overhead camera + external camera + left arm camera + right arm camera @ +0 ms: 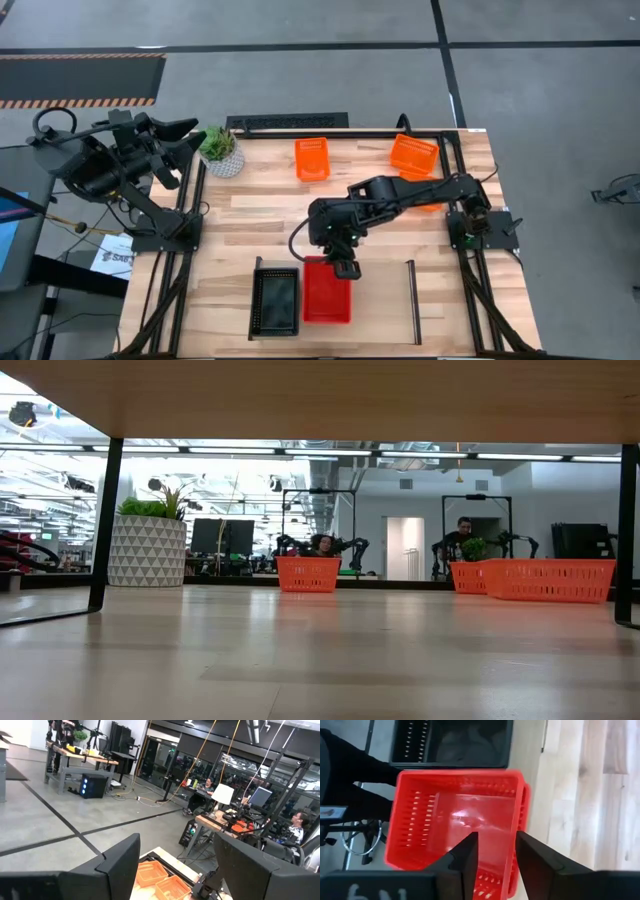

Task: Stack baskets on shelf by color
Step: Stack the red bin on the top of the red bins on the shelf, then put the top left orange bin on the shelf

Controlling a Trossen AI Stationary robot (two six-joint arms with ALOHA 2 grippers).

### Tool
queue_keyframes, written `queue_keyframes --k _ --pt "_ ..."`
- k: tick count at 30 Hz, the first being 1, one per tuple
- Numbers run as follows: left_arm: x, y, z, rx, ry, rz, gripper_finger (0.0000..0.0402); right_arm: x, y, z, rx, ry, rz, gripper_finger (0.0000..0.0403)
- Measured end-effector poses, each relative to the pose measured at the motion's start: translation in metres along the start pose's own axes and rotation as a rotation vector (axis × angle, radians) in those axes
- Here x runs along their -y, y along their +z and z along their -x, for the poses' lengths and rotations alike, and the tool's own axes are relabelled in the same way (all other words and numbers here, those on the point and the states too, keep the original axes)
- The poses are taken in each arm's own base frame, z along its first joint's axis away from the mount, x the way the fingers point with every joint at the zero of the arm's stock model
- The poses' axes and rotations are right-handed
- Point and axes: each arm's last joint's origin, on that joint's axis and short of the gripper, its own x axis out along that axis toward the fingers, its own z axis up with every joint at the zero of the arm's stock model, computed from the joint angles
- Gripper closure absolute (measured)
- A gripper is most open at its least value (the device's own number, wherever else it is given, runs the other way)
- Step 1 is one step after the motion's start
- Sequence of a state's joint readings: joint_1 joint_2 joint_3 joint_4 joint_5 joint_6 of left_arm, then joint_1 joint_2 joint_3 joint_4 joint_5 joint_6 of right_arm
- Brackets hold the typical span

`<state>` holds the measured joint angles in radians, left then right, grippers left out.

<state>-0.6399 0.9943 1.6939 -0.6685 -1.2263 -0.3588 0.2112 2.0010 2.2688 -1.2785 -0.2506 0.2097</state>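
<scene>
So the right hand [345,268] is sitting right over the far rim of the red basket [327,291], and in the right wrist view its two fingers [465,857] stand a bit apart with the basket's wall [512,847] running between them, not visibly pinched. Looks like a loose, open straddle rather than a grip.

Using the red basket as the landmark: it's on the shelf [385,310], touching the black basket [275,303] on its left-arm side. The shelf's other rail [411,297] is on the opposite side, with bare plank between.

Three orange baskets are well beyond the red one on the surface [250,220], one [311,159] near the middle of the far edge and two at the far right, one [413,156] of them partly under the right arm. The potted plant [221,151] sits at the far corner.

The left hand [185,135] hangs off past that corner, fingers [122,862] spread open, holding nothing.
</scene>
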Motion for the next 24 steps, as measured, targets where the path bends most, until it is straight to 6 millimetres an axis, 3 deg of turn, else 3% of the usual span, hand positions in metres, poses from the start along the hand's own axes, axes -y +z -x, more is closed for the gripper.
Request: queue_keyframes --k 10,14,19,24 --pt "0.0 0.0 0.0 0.0 0.0 0.002 0.016 0.013 0.004 0.004 0.032 -0.027 -0.016 0.0253" --pt "0.0 0.0 0.0 0.0 0.0 0.005 0.016 0.025 0.01 0.032 0.114 -0.04 -0.035 0.0257" --pt "0.0 0.0 0.0 0.0 0.001 0.003 0.016 0.058 0.01 0.069 0.183 -0.135 -0.092 0.0257" --pt "-0.001 -0.001 0.0 -0.001 0.012 -0.011 0.016 0.103 0.011 0.074 0.175 -0.223 -0.094 0.025"
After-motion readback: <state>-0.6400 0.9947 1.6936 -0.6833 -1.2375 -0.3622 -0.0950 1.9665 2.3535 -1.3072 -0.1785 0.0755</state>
